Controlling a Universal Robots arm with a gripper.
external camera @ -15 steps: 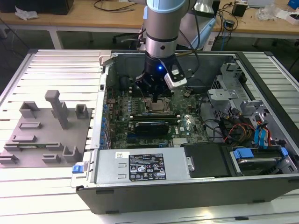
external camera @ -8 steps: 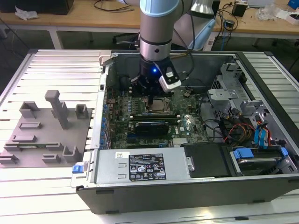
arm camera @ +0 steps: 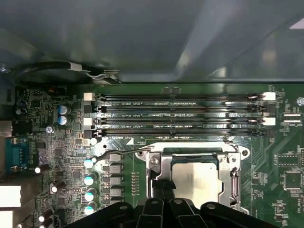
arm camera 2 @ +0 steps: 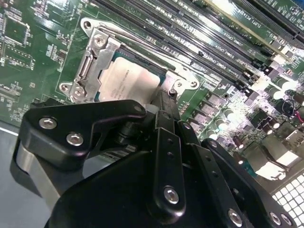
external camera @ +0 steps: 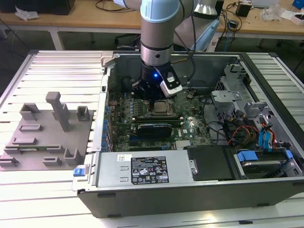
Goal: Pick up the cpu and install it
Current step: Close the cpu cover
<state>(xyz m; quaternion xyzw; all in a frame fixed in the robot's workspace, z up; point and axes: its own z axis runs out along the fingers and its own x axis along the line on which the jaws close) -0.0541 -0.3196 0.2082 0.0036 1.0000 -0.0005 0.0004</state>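
The cpu [arm camera: 194, 178] lies flat inside the socket frame [arm camera: 158, 164], its silvery top showing. At one edge of that frame, just beside the chip, the gripper [arm camera: 161, 187] has its fingers drawn together, gripping nothing. Around the frame spreads the green motherboard [arm camera: 66, 142], set in an open computer case [external camera: 156, 197].

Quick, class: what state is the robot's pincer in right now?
Pincer: closed, holding nothing; it sits at the edge of the cpu in the socket.
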